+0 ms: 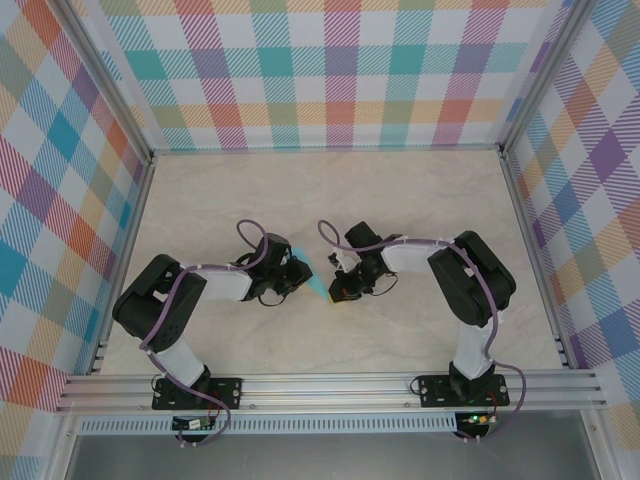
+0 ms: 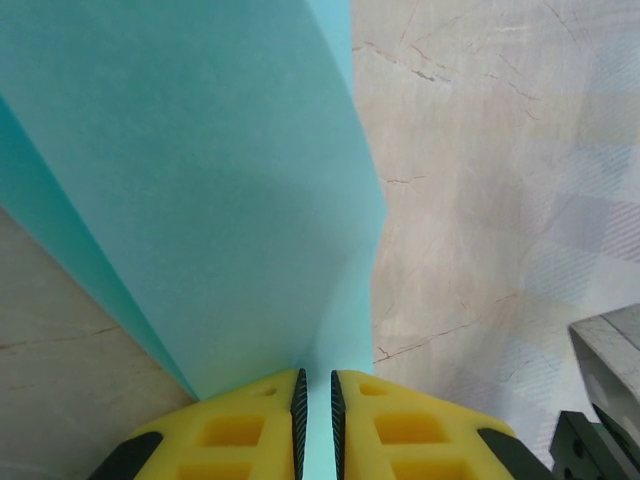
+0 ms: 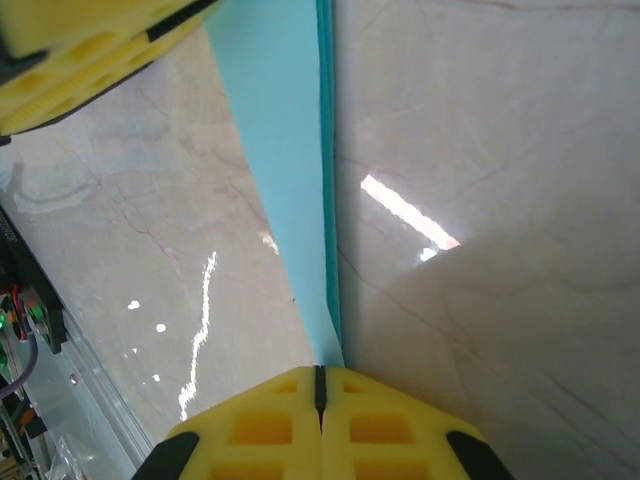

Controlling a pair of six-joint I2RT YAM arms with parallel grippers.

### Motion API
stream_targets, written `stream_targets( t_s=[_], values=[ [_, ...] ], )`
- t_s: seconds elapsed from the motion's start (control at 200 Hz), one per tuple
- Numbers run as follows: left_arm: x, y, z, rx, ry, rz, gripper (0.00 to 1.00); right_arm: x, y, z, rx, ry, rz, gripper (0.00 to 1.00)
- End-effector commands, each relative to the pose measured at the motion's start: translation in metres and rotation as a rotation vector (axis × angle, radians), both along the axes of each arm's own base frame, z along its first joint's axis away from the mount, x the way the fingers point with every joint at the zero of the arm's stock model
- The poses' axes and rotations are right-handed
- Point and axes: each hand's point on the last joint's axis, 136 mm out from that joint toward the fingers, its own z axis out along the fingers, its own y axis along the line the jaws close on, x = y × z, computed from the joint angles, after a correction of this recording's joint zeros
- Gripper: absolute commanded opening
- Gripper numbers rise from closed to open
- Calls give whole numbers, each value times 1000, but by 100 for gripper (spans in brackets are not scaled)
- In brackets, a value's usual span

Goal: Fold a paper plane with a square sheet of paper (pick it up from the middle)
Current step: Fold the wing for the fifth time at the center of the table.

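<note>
The square sheet of paper is turquoise and creased into a narrow pointed shape, like a paper plane, lying on the table's middle between both grippers. My left gripper is partly open at its wide end; the paper fans out from between the yellow fingertips. My right gripper is shut, its fingertips on the pointed end, where the paper tapers under the closed jaws. In the right wrist view the left gripper's yellow fingers show at the top left.
The pale marble tabletop lies all round the two grippers. Checked walls close off the back and both sides. An aluminium rail runs along the near edge. Part of the right arm sits close beside the left gripper.
</note>
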Motion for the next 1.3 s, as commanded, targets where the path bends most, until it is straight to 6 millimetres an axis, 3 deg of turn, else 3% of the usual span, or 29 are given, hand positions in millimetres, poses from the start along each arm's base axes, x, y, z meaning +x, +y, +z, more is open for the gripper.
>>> stream_targets(
  t_s=[0.0,0.11,0.21,0.425,0.975,1.295],
  values=[
    [-3,2,-3,30,13,-14,17,11,11,24,58,-63,-16,0],
    [-2,0,0,27,3,-21,17,28,22,33,80,-118,-32,0],
    [-2,0,1,25,1,-26,17,38,32,28,84,-126,-33,0],
    [-1,-2,4,21,-6,-35,17,36,39,12,67,-97,-17,0],
    [16,-15,30,23,-134,-132,17,12,5,-32,-90,-67,19,0],
    [16,-11,15,52,-149,-168,16,12,3,-33,-102,-67,18,0]
  ],
)
